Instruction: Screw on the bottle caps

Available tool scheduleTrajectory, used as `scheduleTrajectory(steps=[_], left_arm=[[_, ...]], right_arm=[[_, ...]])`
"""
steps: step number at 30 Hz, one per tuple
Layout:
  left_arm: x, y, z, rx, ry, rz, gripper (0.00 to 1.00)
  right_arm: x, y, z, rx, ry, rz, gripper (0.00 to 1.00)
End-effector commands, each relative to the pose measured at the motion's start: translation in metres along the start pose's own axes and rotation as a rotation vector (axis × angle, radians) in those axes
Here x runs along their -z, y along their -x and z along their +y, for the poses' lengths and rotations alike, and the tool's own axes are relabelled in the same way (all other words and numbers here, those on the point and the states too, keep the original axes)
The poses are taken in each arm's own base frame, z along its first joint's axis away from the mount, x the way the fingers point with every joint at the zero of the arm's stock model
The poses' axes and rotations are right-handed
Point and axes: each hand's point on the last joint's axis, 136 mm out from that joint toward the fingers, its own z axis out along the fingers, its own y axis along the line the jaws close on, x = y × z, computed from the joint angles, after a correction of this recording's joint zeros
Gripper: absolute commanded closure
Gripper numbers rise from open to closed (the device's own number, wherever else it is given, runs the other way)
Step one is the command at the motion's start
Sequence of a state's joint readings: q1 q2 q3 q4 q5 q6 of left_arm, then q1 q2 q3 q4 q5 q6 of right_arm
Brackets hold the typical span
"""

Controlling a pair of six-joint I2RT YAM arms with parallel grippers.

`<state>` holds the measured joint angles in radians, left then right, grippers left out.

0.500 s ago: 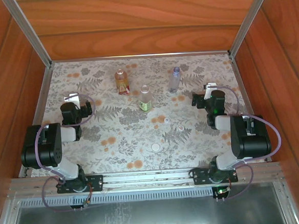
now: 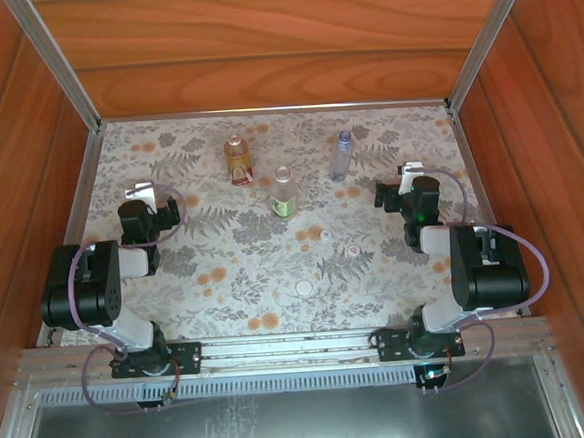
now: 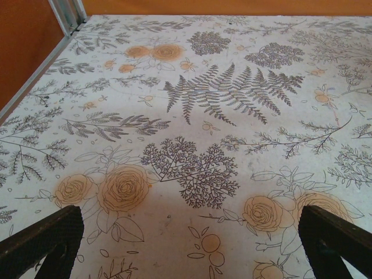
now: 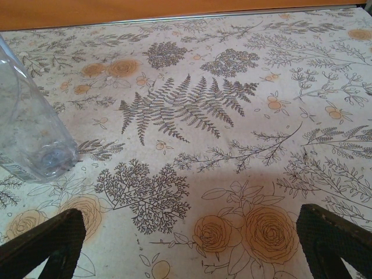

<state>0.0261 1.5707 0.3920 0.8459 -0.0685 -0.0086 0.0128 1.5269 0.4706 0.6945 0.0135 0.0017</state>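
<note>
Checked against the top view half a second earlier: no change. Arms, bottles and caps all sat where they were. Judged the task not yet started, with every cap loose on the floral cloth (image 2: 417,140) and none picked up.

Left arm was folded back over its base, forearm low and reaching forward. The left gripper (image 3: 186,244) had its jaws spread wide with nothing between them, only printed cloth ahead.

- The amber bottle (image 2: 237,160) stood upright, ahead and to the right of that gripper, well apart from it.
- The green-label bottle (image 2: 284,191) stood upright further right, between the two grippers.
- The wide cap (image 2: 304,289) lay back toward the bases, between the grippers.
- The first small cap (image 2: 326,236) and second small cap (image 2: 355,249) lay near each other, left of the right gripper.
- The bluish bottle (image 2: 342,155) stood upright, ahead and left of the right gripper.

Right arm mirrored the left. The right gripper (image 4: 186,244) was spread wide and empty.
</note>
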Motion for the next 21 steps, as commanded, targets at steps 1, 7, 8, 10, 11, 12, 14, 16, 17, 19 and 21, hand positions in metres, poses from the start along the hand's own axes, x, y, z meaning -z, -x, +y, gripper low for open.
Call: scheduleTrajectory(steps=[1, 7, 8, 10, 11, 12, 14, 16, 17, 19, 21], left_arm=[[-0.001, 0.010, -0.003, 0.009, -0.016, -0.033, 0.00], [-0.001, 0.010, -0.002, 0.012, -0.014, -0.032, 0.00], [0.000, 0.010, -0.003, 0.009, -0.015, -0.032, 0.00], [0.000, 0.010, -0.004, 0.006, -0.020, -0.034, 0.00], [0.001, 0.010, -0.005, 0.002, -0.028, -0.035, 0.00], [0.002, 0.012, -0.008, -0.007, -0.047, -0.041, 0.00], [0.008, 0.019, -0.017, -0.040, -0.083, -0.063, 0.00], [0.016, 0.026, -0.021, -0.061, -0.085, -0.091, 0.00], [0.021, 0.028, -0.022, -0.069, -0.083, -0.103, 0.00], [0.034, 0.037, -0.027, -0.095, -0.091, -0.141, 0.00], [0.045, 0.047, -0.036, -0.139, -0.091, -0.170, 0.00]], right_arm=[[-0.002, 0.003, 0.003, 0.013, 0.017, -0.007, 0.00], [-0.001, 0.004, 0.004, 0.014, 0.017, -0.009, 0.00], [-0.001, 0.004, 0.004, 0.013, 0.017, -0.010, 0.00], [-0.001, 0.004, 0.004, 0.012, 0.017, -0.014, 0.00], [-0.001, 0.004, 0.004, 0.013, 0.017, -0.014, 0.00], [0.000, 0.004, 0.004, 0.012, 0.017, -0.015, 0.00], [0.000, 0.005, 0.004, 0.014, 0.017, -0.018, 0.00], [0.002, 0.010, 0.005, 0.019, 0.025, -0.024, 0.00], [0.004, 0.014, 0.006, 0.022, 0.031, -0.022, 0.00], [0.009, 0.019, 0.009, 0.026, 0.045, -0.016, 0.00], [0.015, 0.027, 0.014, 0.039, 0.070, -0.022, 0.00]])
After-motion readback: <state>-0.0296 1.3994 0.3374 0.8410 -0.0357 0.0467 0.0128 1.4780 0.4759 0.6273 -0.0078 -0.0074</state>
